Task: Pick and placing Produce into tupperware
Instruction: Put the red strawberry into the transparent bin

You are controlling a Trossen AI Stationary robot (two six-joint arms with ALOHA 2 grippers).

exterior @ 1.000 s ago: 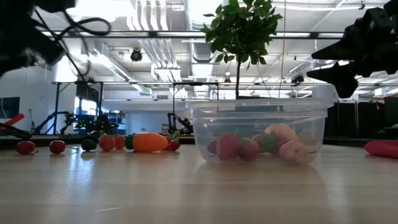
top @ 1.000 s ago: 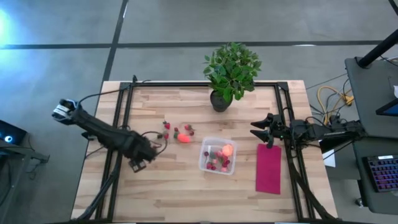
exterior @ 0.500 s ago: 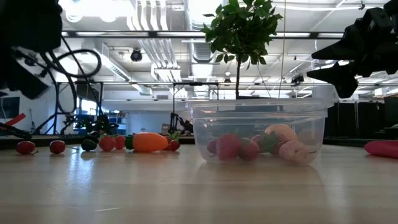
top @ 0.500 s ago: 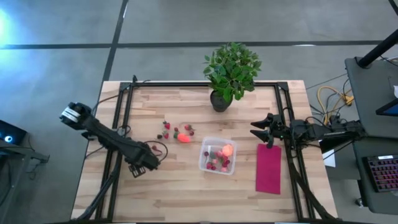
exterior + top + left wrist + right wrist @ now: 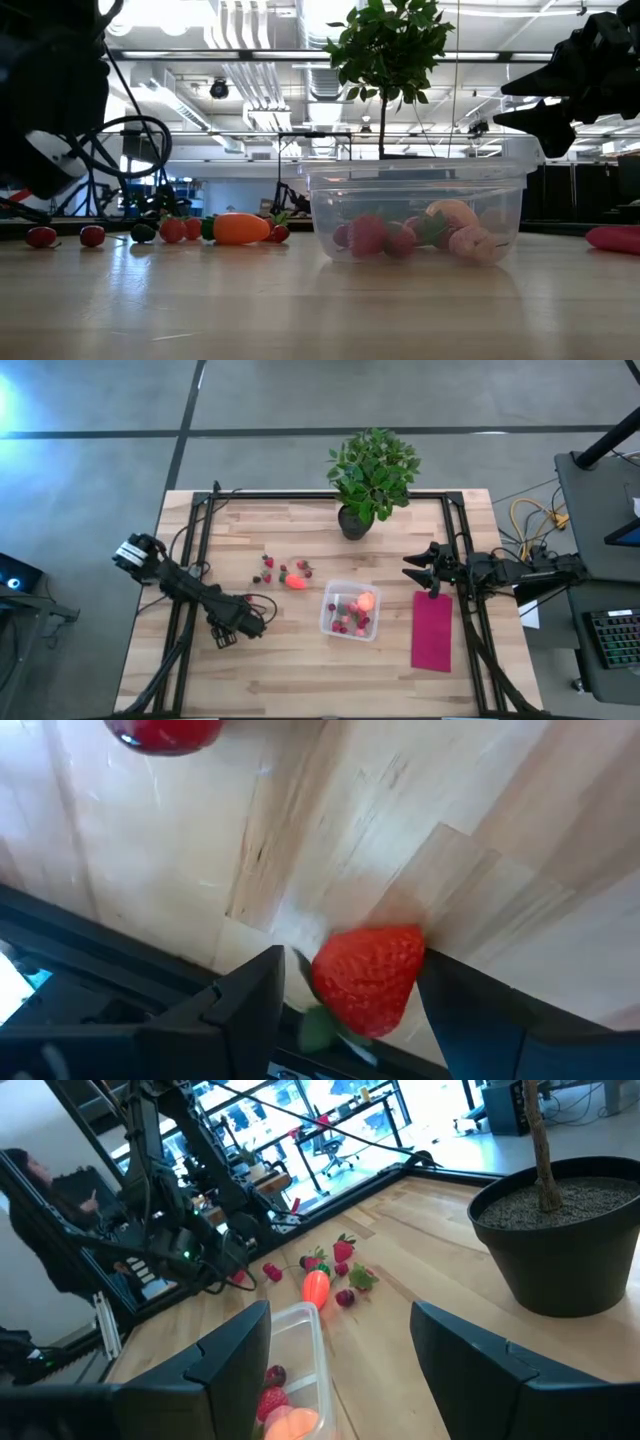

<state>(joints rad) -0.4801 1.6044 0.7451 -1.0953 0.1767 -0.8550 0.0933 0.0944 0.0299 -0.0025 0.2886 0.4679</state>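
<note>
My left gripper (image 5: 240, 628) sits low at centre left of the high view, down on the table (image 5: 300, 670), and its fingers (image 5: 250, 1005) are open around a strawberry (image 5: 368, 975), which fills the lower middle of the left wrist view. Another red piece (image 5: 163, 732) shows at the upper left edge of that view, apart from the one between the fingers.

My right gripper (image 5: 418, 572) hangs at the right of the high view, above the top end of the cloth (image 5: 432, 630), its fingers (image 5: 235, 1350) spread wide with nothing between them.

The tub (image 5: 351, 610) stands just right of centre in the high view, between the two grippers. It holds the round fruit (image 5: 365, 601) and several small red berries (image 5: 345, 623). In the low view the tub (image 5: 417, 215) fills the middle and its contents lie on its floor.

The carrot piece (image 5: 295, 582) lies on the table just left of the tub, not touching it, with loose berries (image 5: 267, 569) scattered near it toward the upper left. In the low view they form a row at centre left (image 5: 165, 231).

The plant (image 5: 368, 480) stands at top centre, well apart from the tub.
</note>
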